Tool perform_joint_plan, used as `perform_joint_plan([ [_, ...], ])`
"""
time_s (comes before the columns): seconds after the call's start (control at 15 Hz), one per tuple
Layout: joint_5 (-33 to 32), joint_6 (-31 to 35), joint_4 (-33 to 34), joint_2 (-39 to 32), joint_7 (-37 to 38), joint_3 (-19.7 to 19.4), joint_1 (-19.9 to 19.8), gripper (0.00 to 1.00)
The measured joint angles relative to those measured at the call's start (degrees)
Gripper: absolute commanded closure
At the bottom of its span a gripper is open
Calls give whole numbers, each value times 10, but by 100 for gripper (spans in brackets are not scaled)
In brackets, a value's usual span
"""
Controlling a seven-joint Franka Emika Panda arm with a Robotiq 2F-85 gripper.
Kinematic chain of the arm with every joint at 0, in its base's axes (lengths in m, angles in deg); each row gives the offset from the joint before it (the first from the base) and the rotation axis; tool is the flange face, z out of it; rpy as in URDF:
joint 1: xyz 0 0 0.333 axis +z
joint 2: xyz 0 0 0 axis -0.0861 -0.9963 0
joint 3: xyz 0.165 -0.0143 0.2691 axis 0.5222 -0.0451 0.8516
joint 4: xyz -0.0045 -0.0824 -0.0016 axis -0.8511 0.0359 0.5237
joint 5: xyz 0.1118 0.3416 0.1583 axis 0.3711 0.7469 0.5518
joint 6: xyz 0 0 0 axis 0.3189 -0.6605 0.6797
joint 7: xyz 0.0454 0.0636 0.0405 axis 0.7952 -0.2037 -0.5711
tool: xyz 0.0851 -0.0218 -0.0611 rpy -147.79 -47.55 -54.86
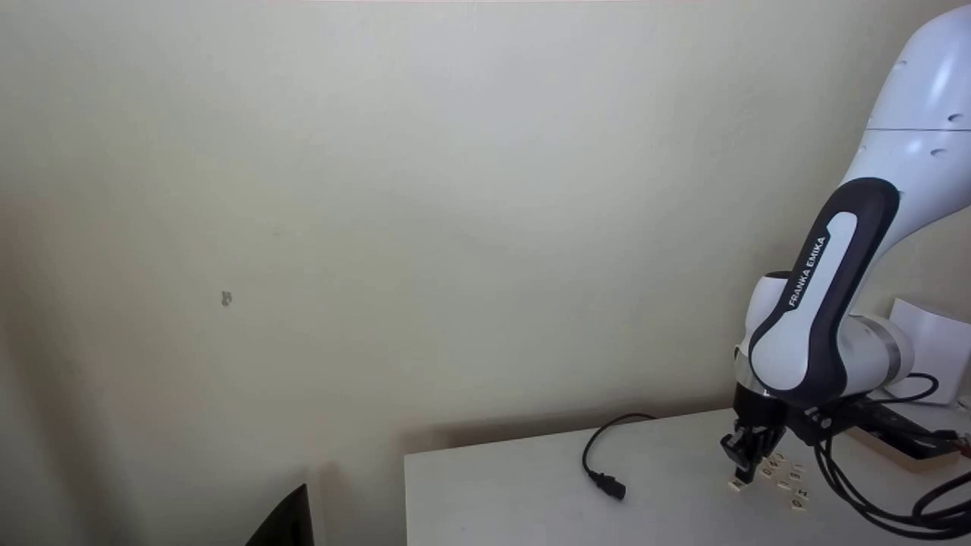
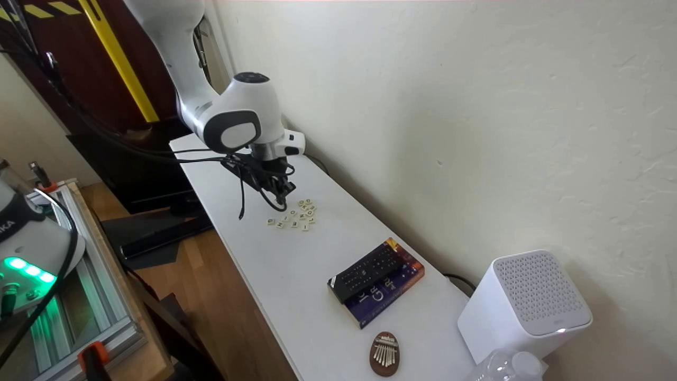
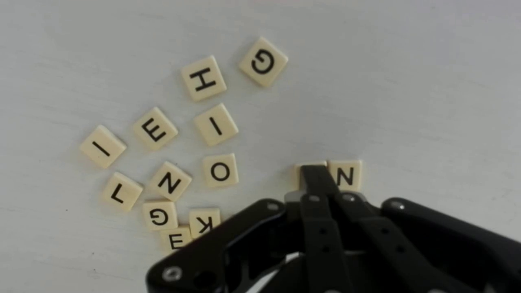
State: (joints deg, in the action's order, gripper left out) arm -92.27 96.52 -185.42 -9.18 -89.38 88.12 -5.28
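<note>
"At the far left of the wrist view, what sits on the flat white surface [image 3: 427, 101]?"

"A square cream tile lettered with a black I [image 3: 103, 146]; a matching L tile [image 3: 122, 191] lies just below and right."

"Next along?"

"More of the same kind: a G tile [image 3: 160, 215], an H tile [image 3: 203, 78], an O tile [image 3: 220, 171], then, at the top, a second G tile [image 3: 263, 62]."

"And the black two-fingered gripper [image 3: 320, 181]?"

"Right of those, fingers closed together, over a cream tile [image 3: 296, 177] whose letter it hides. I can't tell whether they touch."

"Beyond it?"

"An N tile [image 3: 346, 176], just beside the covered one."

"Right of the tiles, in an exterior view?"

"A black rectangular keyboard [image 2: 365, 272] atop a purple paperback book [image 2: 382, 298]."
</note>
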Motion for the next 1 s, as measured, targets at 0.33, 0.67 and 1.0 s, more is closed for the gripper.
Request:
perform_joint_plan([
  [0.33,0,0,0,0,0,0,-1,100],
  [0.67,1,5,-1,0,0,4,-8,100],
  [1.0,1,47,-16,8,0,11,-29,100],
])
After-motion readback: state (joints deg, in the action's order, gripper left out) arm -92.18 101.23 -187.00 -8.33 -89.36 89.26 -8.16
